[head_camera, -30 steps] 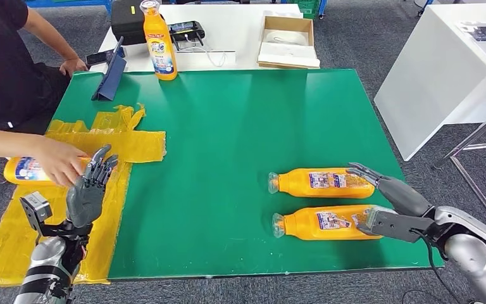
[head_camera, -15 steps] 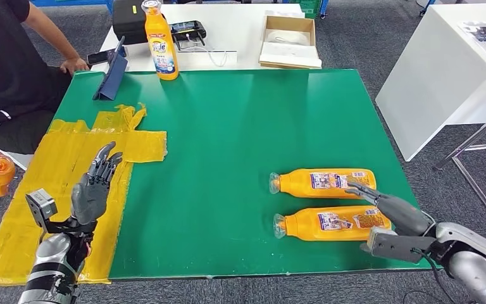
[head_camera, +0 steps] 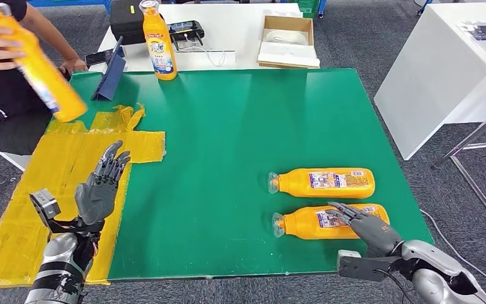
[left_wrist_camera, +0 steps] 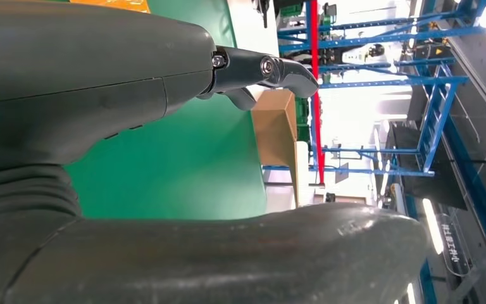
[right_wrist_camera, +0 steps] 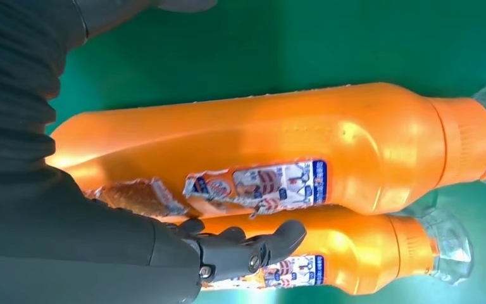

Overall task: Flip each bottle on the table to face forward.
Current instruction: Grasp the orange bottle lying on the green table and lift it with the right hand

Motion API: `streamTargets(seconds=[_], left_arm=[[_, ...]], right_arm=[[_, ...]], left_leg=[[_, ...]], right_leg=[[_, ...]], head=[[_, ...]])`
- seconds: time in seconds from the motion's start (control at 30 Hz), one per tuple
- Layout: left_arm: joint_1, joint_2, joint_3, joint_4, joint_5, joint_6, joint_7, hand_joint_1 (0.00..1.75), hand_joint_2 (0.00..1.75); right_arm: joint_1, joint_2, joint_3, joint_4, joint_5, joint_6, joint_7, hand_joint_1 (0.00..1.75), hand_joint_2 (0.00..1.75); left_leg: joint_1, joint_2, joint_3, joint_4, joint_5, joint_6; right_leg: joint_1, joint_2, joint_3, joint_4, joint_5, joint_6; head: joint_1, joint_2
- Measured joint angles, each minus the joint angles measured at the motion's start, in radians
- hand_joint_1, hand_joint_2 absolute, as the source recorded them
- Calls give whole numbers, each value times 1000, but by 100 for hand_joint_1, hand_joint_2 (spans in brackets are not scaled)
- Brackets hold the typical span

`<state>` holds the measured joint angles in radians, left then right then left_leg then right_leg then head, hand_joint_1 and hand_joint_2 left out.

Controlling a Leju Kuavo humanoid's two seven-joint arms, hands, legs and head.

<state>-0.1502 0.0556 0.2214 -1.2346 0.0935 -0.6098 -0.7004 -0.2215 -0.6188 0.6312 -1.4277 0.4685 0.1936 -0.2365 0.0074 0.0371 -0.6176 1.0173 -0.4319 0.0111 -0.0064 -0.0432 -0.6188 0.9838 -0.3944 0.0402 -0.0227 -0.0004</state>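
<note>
Reaching my right hand (head_camera: 361,223) over the near bottle (head_camera: 316,223), which lies on its side at the right of the green desk (head_camera: 240,126), just beside the far bottle (head_camera: 323,182). Fingers spread loose above its label end, grasping nothing; contact I can't confirm. Best bet: wrap the body mid-length, roll it on the spot, don't nudge the neighbour. My left hand (head_camera: 99,187) is raised, fingers apart, empty. A person holds a third bottle (head_camera: 41,71) off the desk.
</note>
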Motion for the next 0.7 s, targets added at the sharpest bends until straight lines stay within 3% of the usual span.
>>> streamTargets(seconds=[0.33, 0.7], left_arm=[[-26, -21, -21, -2, -1, 33, 6, 0, 0], [24, -20, -5, -41, 25, 5, 4, 0, 0]], right_arm=[[-36, 53, 10, 85, 108, -51, -4, 0, 175], [-70, 122, 12, 151, 159, -82, 6, 0, 175]], left_leg=[[0, 0, 0, 0, 0, 0], [0, 0, 0, 0, 0, 0]], right_leg=[[0, 0, 1, 0, 0, 0], [0, 0, 0, 0, 0, 0]], head=[[0, 0], [0, 0]])
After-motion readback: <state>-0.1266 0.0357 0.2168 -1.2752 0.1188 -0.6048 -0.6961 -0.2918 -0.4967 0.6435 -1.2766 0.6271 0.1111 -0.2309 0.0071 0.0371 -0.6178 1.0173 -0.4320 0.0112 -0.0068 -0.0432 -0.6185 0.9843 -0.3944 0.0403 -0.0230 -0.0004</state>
